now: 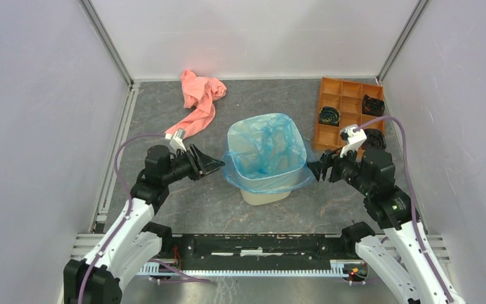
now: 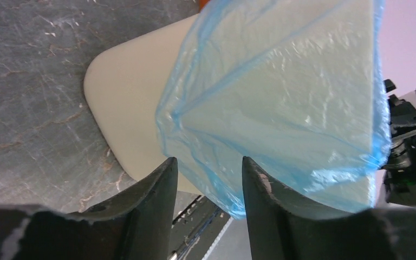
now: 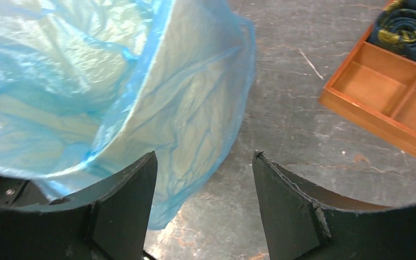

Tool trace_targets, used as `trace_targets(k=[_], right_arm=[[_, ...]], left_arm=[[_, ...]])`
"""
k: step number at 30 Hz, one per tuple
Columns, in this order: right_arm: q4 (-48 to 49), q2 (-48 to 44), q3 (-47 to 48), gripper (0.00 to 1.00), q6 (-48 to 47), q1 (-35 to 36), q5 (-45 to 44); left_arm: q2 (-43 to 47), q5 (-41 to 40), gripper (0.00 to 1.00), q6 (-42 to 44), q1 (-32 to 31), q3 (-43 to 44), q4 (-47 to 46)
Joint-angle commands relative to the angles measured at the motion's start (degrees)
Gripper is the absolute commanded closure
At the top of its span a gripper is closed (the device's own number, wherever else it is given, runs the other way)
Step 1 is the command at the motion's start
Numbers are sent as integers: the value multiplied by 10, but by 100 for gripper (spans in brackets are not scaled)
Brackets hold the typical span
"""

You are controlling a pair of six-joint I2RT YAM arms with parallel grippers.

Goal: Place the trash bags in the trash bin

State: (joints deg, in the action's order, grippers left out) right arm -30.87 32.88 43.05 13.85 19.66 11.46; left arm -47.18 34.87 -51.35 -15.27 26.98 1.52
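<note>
The cream trash bin (image 1: 264, 197) stands mid-table with the translucent blue trash bag (image 1: 266, 149) lining it, its hem folded down over the rim. My left gripper (image 1: 218, 166) is just left of the bin, open, and holds nothing. The left wrist view has the bag's draped skirt (image 2: 281, 97) over the bin wall (image 2: 130, 103) just beyond the parted fingertips (image 2: 208, 162). My right gripper (image 1: 312, 171) is open at the bin's right side. In the right wrist view the bag's hem (image 3: 184, 108) hangs beside the left finger, with nothing between the fingertips (image 3: 203, 157).
A pink cloth (image 1: 199, 101) lies at the back left. An orange compartment tray (image 1: 319, 120) with dark coiled items (image 3: 406, 27) sits at the back right, close behind the right arm. Grey walls enclose the table on three sides.
</note>
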Motion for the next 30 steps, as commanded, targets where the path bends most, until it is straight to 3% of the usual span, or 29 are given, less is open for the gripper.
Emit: trace_targets(k=[1,7,14,18,20,23,27,30], right_arm=[[3,-28,4,28,18,1,60],[-9,-36,-10,26,8,2,74],[-55,-50,-8,17,-10,2,68],[-32,-63,-39,16,11,1,97],[-2,-71,-71,26,29,1,119],[48,-82,-125,50,52,2,121],[109,-79,-183,76,67,1,119],[167,-71,-223,92,71,1,101]], left_arm=[[47,12,41,-63,-3,-26,-29],[59,14,36,-111,-19,-57,-78],[32,-25,36,-118,-93,-58,-95],[12,-40,55,-115,-114,-53,-106],[9,-50,66,-113,-120,-57,-106],[7,-62,83,-111,-123,-70,-109],[-1,-73,96,-110,-127,-101,-124],[-17,-89,98,-108,-131,-122,-145]])
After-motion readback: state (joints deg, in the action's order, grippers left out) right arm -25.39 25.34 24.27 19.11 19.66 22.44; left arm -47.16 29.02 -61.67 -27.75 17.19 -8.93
